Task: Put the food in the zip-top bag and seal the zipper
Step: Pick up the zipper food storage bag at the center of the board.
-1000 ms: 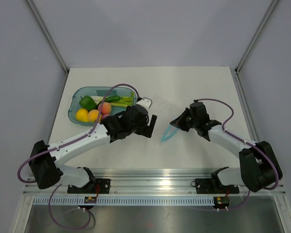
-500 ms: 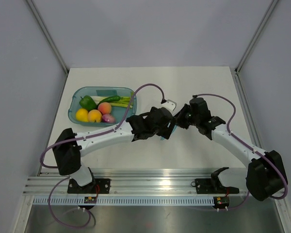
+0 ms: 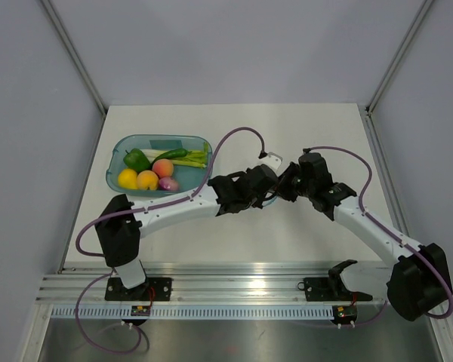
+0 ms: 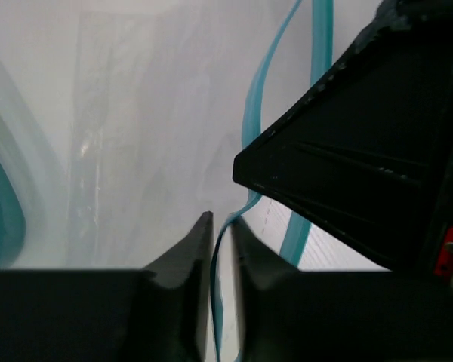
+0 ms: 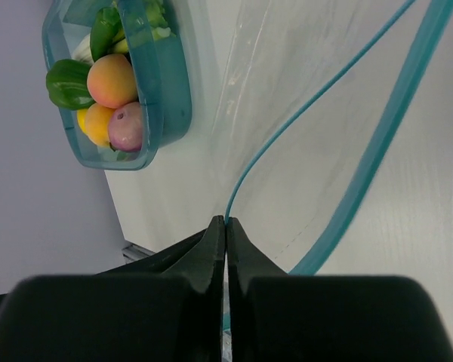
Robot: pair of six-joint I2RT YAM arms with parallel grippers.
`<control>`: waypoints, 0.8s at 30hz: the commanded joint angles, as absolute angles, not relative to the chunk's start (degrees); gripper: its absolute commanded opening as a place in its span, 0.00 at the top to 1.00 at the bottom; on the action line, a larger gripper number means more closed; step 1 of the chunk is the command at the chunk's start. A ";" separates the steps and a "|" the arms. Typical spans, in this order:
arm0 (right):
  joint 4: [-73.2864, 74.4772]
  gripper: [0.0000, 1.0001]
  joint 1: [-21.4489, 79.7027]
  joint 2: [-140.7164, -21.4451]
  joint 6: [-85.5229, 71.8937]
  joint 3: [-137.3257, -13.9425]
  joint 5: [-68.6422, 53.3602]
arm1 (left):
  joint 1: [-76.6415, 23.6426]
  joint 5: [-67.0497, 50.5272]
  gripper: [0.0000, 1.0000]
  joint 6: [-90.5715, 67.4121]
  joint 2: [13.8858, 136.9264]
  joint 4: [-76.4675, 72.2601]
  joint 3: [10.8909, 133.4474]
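Both at zipper (image 5: 392, 113): left pincer (image 4: 220, 226) slightly parted around it, right pincer (image 5: 225, 226) clamped.

Right wrist view: the teal translucent plastic tray (image 5: 174, 90) and the green stalks among the small toy fruits and vegetables (image 5: 112, 80) run off the top edge; the thin light-blue zipper strip (image 5: 377, 154) exits top right.
Left wrist view: blurred; the right tool (image 5: 226, 221) is a black bulk cut by the right edge, the tray a teal smear at left.
Overhead view: the clear crinkly zip-top bag (image 5: 287, 128) and the fingertips of the left tool (image 4: 220, 221) sit hidden under the two wrists.
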State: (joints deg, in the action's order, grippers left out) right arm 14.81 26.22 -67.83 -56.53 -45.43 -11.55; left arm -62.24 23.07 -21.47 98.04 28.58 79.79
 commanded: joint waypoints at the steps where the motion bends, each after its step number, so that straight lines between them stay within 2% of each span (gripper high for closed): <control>1: 17.13 0.97 26.63 -64.00 -55.20 -47.11 -10.65 | -61.35 23.13 0.95 -21.27 98.44 27.07 82.97; 2: 18.62 0.89 26.72 -63.20 -55.02 -47.37 -10.11 | -61.00 21.98 1.00 -21.70 98.26 26.55 82.53; 3: 19.42 0.64 26.63 -62.50 -54.32 -47.81 -9.50 | -60.13 19.45 1.00 -22.06 97.30 25.93 81.83; 6: 22.67 0.44 26.72 -59.42 -53.01 -49.92 -7.13 | -58.11 14.70 1.00 -24.16 94.50 22.68 78.41; 16: 35.15 0.44 26.63 -54.57 -51.68 -55.28 5.44 | -53.62 8.97 1.00 -31.02 92.37 21.01 76.55; 17: 35.94 0.37 26.63 -55.10 -51.85 -55.02 5.28 | -53.53 8.88 1.00 -31.20 92.37 20.92 76.64; 20: 34.47 0.23 26.72 -56.60 -53.08 -53.27 3.87 | -53.44 8.62 1.00 -31.47 92.46 20.83 77.08; 22: 32.18 0.19 26.72 -57.47 -54.22 -51.08 2.38 | -53.44 8.53 1.00 -31.73 92.46 20.83 77.08; 24: 29.10 0.19 26.72 -58.35 -55.28 -50.01 1.59 | -53.35 8.53 1.00 -31.73 92.29 20.74 77.08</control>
